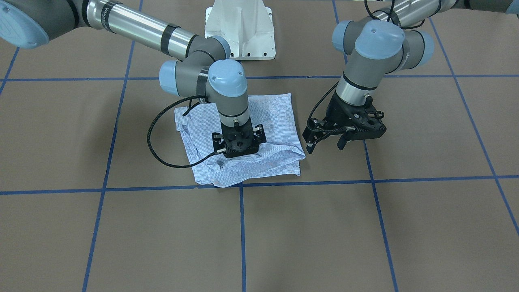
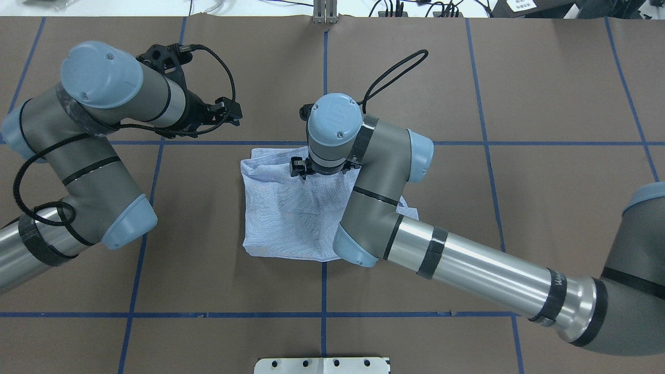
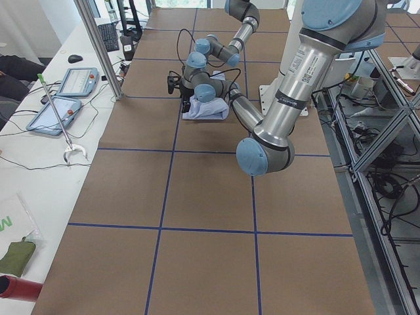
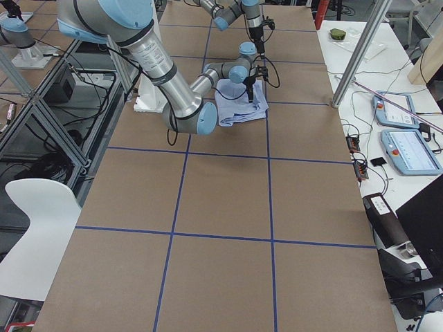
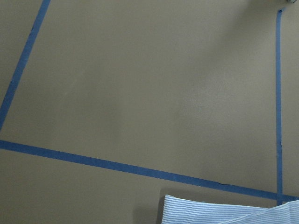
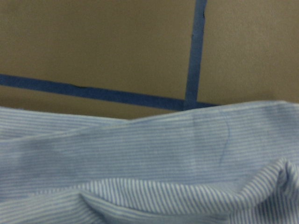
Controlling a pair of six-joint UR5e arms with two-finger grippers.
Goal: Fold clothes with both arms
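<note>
**Folded shirt mid-tabletop, right arm over it, left arm beside it**

I see the light-blue striped shirt [image 1: 275, 121] lying folded into a rough, rumpled square near the middle of the brown tabletop [image 1: 405, 227]. It sits just inside a crossing of blue tape lines [image 1: 242, 227]. My right gripper [image 1: 239, 142] points straight down over the shirt, low above the cloth. Its fingers are hidden under its own body, so I cannot tell whether they are spread or pinching cloth. My left gripper [image 1: 324, 149] hangs tilted just beside the shirt's edge, above bare tabletop, its fingers spread apart with nothing between them. The right wrist camera shows striped folds close up.
</note>
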